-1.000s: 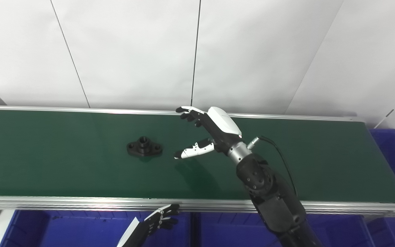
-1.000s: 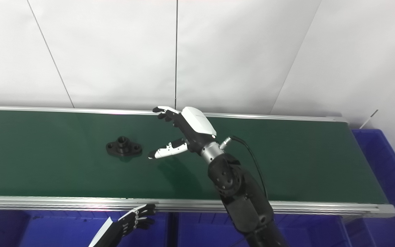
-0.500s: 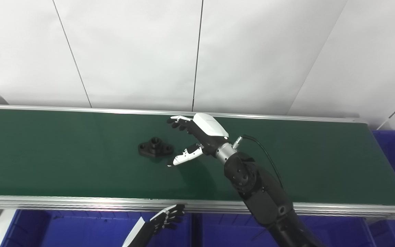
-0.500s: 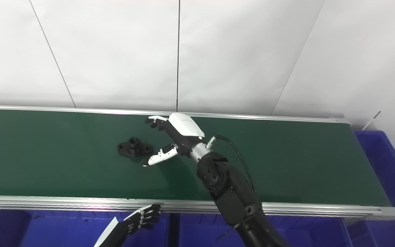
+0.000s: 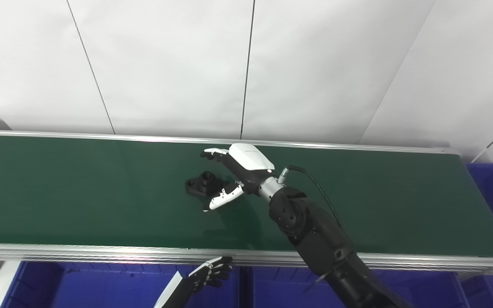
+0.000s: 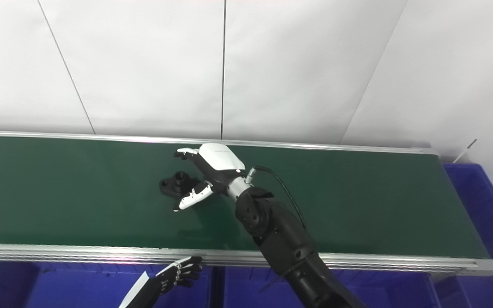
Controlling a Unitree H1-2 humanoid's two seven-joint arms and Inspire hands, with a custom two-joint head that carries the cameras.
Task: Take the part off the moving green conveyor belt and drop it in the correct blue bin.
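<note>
Closing of the gap is the main change: one second ago the black flanged metal part point(image 5: 201, 186) lay well apart from the right hand point(image 5: 233, 173), and now its near end sits between that hand's spread fingers and thumb.

Left eye view: the part lies flat on the green conveyor belt point(image 5: 58, 192), near mid-length, its raised boss upward. The right hand is spread wide and holds nothing; its upper fingers point(image 5: 212, 153) reach over the far side of the part and its white-tipped thumb point(image 5: 221, 200) lies on the near side, just beside the flange. Contact cannot be confirmed. The left hand point(image 5: 210, 273) waits low in front of the belt's near aluminium rail point(image 5: 79, 252), above the blue plastic bin point(image 5: 79, 286), fingers loosely curled and empty.

Right eye view: the same arrangement is seen. The part point(image 6: 177, 185) is partly hidden at its right end by the right hand point(image 6: 208, 169). The left hand point(image 6: 178, 273) is in the same waiting posture. A second blue bin point(image 6: 482, 205) stands at the belt's right end.

Judgement on the step in hand: this is the grasp. The fingers ought to close only once the boss is centred between fingers and thumb, with the hand low enough to catch the flange rather than skid over it. Closing late risks the belt pushing the part against the palm and turning it. Which bin is correct cannot be told from these views.
</note>
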